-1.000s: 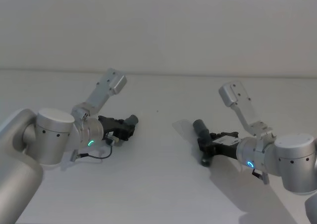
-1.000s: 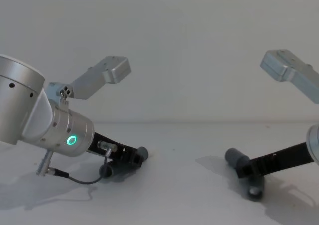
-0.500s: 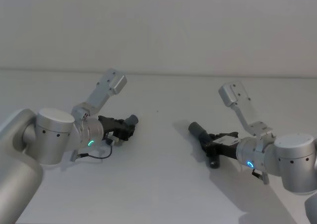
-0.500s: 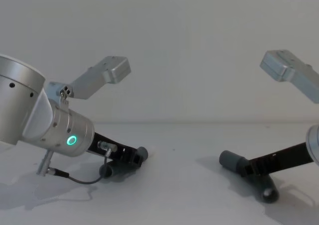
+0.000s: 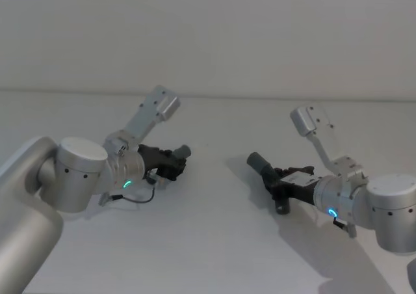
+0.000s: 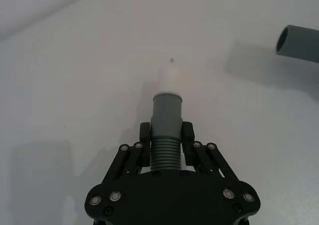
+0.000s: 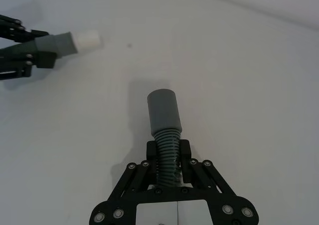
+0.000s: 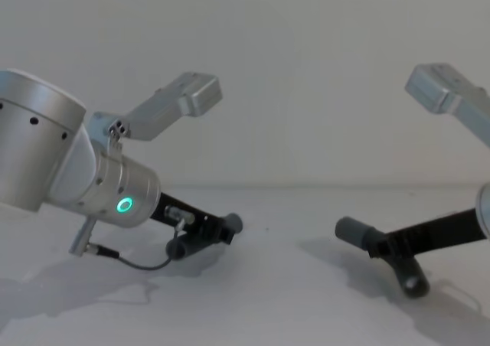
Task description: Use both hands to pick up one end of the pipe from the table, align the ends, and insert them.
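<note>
Starting with the head view: each pipe piece is clamped at its ribbed middle, presumably so that the mating end is left free. The left gripper [image 5: 170,165] is closed on the plug piece [image 5: 182,152], and the right gripper [image 5: 279,185] is closed on the cuff piece [image 5: 260,163]. Both are held low over the desk [image 5: 214,242], well apart, with their ends turned inward.

Left wrist view: the ribbed section is pinched between the fingers. The grey collar and the white plug tip [image 6: 169,76] are projected straight ahead of the jaws. The open cuff [image 6: 297,42] of the other piece is seen well off to one side, not on the plug's axis.

Right wrist view: the grip is mirrored, and the cuff is carried just beyond the fingers, bent slightly off the gripper's line. The plug tip is seen far off, pointed across rather than into the cuff.

Chest view: both pieces are seen close above the desk. Whether either touches it cannot be told. Alignment is judged not yet made, and insertion not begun.
</note>
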Controlling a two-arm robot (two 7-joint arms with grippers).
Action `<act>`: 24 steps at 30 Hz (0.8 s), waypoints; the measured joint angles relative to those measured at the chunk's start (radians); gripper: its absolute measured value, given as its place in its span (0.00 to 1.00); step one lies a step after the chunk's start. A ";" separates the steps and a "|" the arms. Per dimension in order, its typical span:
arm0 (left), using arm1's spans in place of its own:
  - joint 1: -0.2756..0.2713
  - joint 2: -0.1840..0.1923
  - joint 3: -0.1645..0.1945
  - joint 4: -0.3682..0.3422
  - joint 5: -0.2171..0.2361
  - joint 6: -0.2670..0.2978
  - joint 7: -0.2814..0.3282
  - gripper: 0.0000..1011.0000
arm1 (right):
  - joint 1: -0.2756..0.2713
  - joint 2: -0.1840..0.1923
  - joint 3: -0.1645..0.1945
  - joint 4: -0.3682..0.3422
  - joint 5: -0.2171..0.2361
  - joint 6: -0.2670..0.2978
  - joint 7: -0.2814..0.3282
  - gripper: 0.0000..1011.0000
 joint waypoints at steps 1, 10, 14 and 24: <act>-0.001 0.002 0.004 -0.005 0.004 -0.003 -0.001 0.35 | 0.000 0.003 0.001 -0.003 0.000 -0.008 0.004 0.26; -0.019 0.038 0.044 -0.062 0.053 -0.044 -0.030 0.35 | -0.001 0.053 0.012 -0.019 0.016 -0.117 0.085 0.26; -0.023 0.062 0.057 -0.086 0.069 -0.060 -0.052 0.35 | 0.001 0.091 0.013 -0.024 0.019 -0.173 0.135 0.26; -0.022 0.121 0.067 -0.124 0.080 -0.126 -0.118 0.35 | 0.014 0.199 -0.010 -0.026 0.000 -0.294 0.246 0.26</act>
